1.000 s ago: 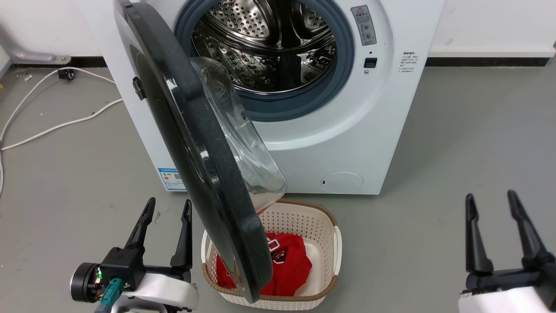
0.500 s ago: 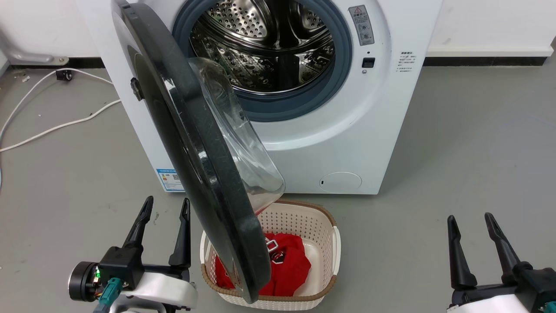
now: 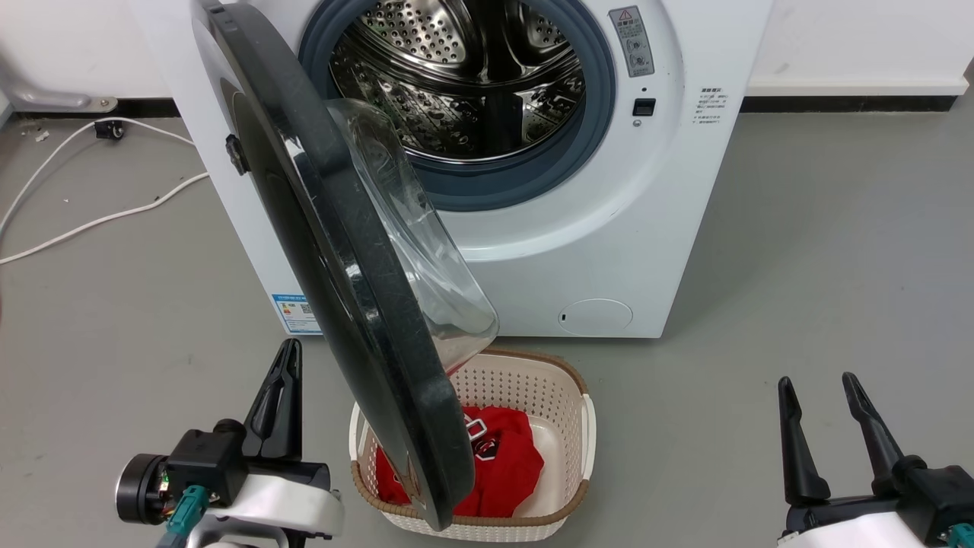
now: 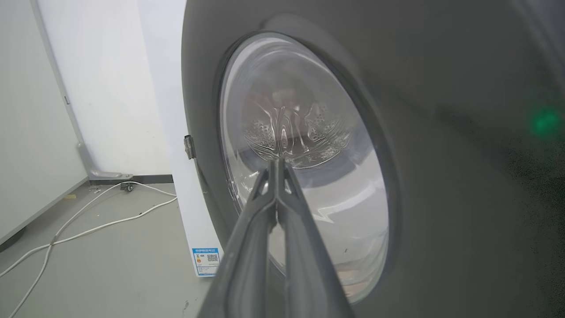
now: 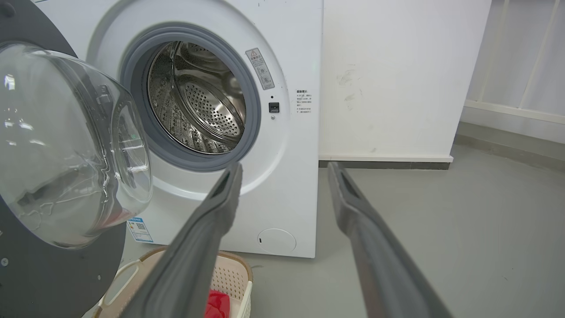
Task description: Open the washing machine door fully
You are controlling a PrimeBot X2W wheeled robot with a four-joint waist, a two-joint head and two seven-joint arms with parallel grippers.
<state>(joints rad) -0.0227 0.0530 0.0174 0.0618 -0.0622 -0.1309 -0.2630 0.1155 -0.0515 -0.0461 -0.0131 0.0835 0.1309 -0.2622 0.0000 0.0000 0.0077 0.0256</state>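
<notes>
Two grippers, one door, & which side each sits on is what counts. The large round glossy black washing machine door (image 3: pixel 335 251), w/ its bulging clear glass bowl (image 3: pixel 426 259), stands part-open, approx. square to the front of the white front-loading washing machine (image 3: pixel 609 251). It hangs from a small metal hinge (image 3: pixel 234 152) at the left of the head view. Its free edge points down that view toward us, over a cream perforated plastic basket (image 3: pixel 590 434) holding a red garment (image 3: pixel 506 457).

Our left gripper (image 3: pixel 289 358) is the nearer one. It sits low by the free edge on the door's outer-face side, near the door but not touching as far as we can tell. Its two dark fingers are pressed together tip to tip w/ nothing btw them. In the left wrist view they aim straight at the round window from outside.

Our right gripper (image 3: pixel 815 379) is well apart from the door, on the glass-bowl side, w/ fingers spread wide & empty.

Our read: fully open means the door has to swing further toward the left of the head view, i.e. toward the left gripper's own side. A push from there would shut it. So we'd prob. either hook the closed fingers round the free edge & pull, or bring the right gripper across to push the inner face. The left has the shorter way. The rim's long axis runs up-down the head view, so the fingers should meet it crosswise. The basket under the edge needs care.
</notes>
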